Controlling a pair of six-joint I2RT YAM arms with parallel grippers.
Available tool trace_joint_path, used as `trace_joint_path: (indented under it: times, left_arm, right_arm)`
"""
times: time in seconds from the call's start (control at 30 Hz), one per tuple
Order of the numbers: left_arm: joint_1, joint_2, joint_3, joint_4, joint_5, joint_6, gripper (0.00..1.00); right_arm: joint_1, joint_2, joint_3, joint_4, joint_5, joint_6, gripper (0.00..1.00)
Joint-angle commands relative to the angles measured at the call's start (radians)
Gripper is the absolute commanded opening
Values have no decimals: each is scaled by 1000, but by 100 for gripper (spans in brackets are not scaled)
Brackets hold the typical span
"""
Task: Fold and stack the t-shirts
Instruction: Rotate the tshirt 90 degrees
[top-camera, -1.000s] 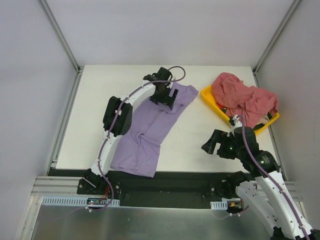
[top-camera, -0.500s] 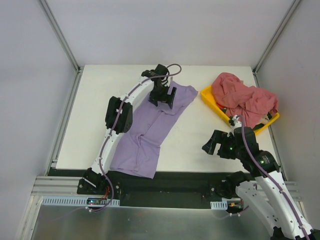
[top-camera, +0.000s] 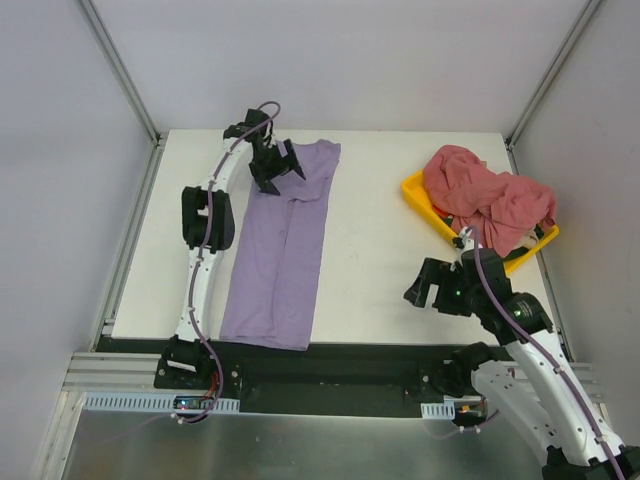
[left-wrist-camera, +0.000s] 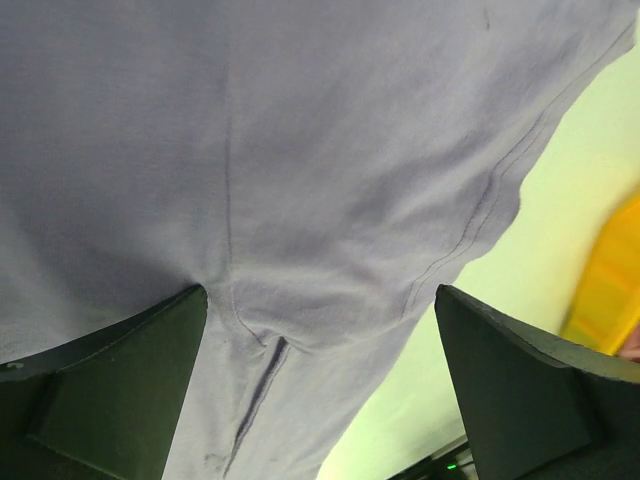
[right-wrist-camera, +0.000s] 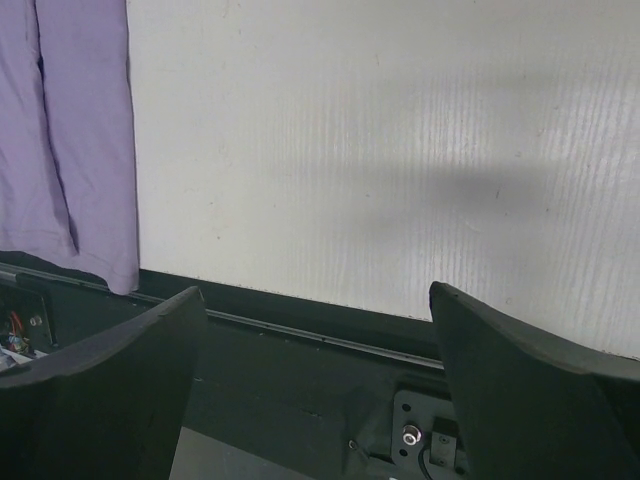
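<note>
The lavender t-shirt (top-camera: 285, 250) lies as a long narrow strip from the far middle of the table to its near edge. My left gripper (top-camera: 281, 170) is at the shirt's far end, right over the cloth. In the left wrist view the gripper (left-wrist-camera: 320, 300) has its jaws wide apart, with the lavender cloth (left-wrist-camera: 300, 150) and a seam between them. The dusty pink-red shirts (top-camera: 490, 200) are heaped in the yellow tray (top-camera: 413, 190) at the right. My right gripper (top-camera: 420, 288) is open and empty above bare table near the front edge, as the right wrist view (right-wrist-camera: 315, 300) shows.
The shirt's near end (right-wrist-camera: 70, 130) hangs over the table's black front rail (right-wrist-camera: 300, 340). The tray's edge (left-wrist-camera: 605, 290) shows at the right of the left wrist view. Metal frame posts stand at the table's far corners.
My left gripper has swung left and farther back. The shirt's far end moved left with it, and the shirt now lies straighter. The right arm has barely moved.
</note>
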Motion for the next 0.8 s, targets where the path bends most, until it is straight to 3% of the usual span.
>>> trace_joint_path:
  times: [0.0,0.17,0.4,0.63,0.77]
  left_arm:
    - [47,80,11,153,30,-173,99]
    - [50,130,52,300,13,-297,99]
    - [77,143,38,345,-113,-435,95]
    - [87,28,-20,345,-99,-385,99]
    - [86,-80,-28,348,36,-316,99]
  right_arm:
    - [4,28,49,15,32,-19,96]
    - [2,69,61,35,35,-28,96]
    - [4,132,81,63,27,-44,96]
    - [4,154,77,129,-37,-70,96]
    - [34,131,83,163,-77,-111,96]
